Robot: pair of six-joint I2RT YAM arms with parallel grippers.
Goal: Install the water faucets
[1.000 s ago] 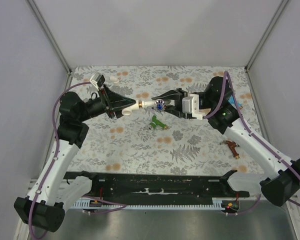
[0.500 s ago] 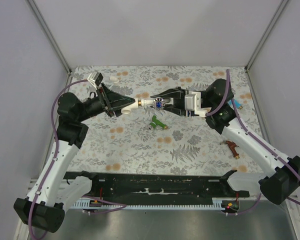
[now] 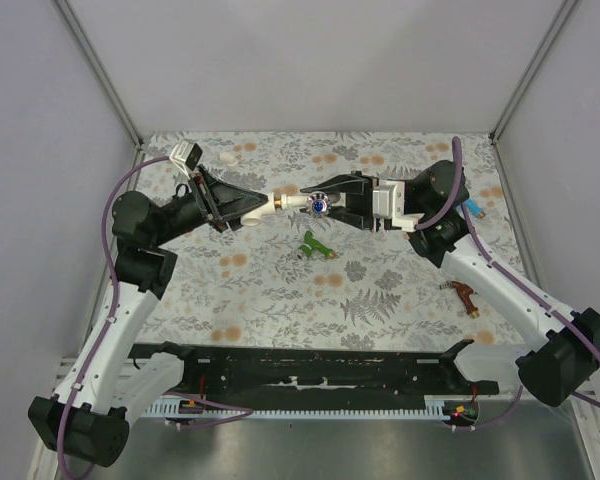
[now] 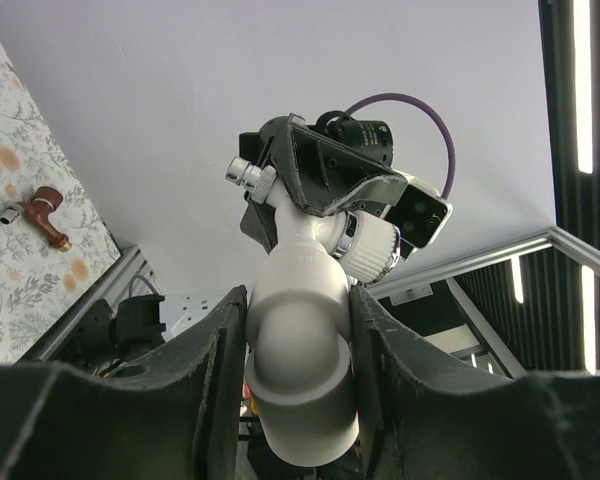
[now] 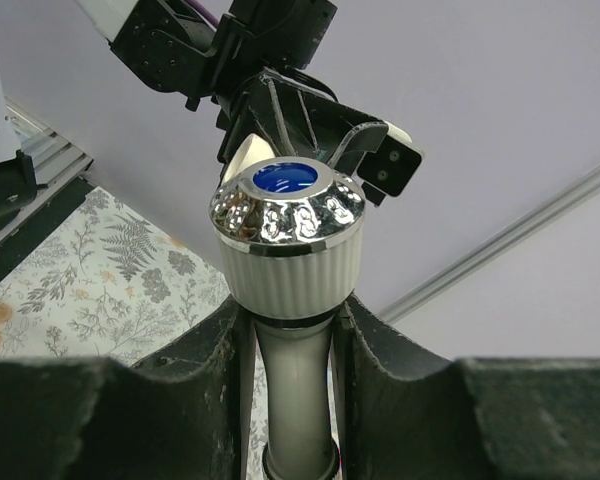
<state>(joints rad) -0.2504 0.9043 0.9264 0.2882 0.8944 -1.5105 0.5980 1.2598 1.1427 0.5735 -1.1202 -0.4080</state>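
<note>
Both arms are raised above the floral-patterned surface [image 3: 380,300], with their hands meeting near the back centre.

Left hand [image 3: 255,212] [image 4: 298,350]: fingers clamped on either side of a white plastic elbow pipe fitting [image 3: 248,208] [image 4: 298,380], which is held off the surface.

Right hand [image 3: 325,203] [image 5: 292,360]: fingers closed on the stem of the white plastic faucet with a chrome, blue-centred knob [image 3: 302,205] [image 4: 305,232] [image 5: 290,240], gripping just below the ribbed knob.

The white faucet is in the air between the two hands. Its brass-coloured threaded end meets the open mouth of the elbow fitting, and the two parts are in line. How deep the thread sits cannot be told.

On the surface:
- A green plastic faucet [image 3: 315,244] lies near the centre, below the joined parts.
- A reddish-brown plastic faucet [image 3: 465,296] [image 4: 35,212] lies to the right, beside the right arm's forearm.
- A blue faucet [image 3: 473,208] shows only partly behind the right arm, at the right edge.
- A second small white pipe fitting [image 3: 225,158] lies at the back left.
</note>
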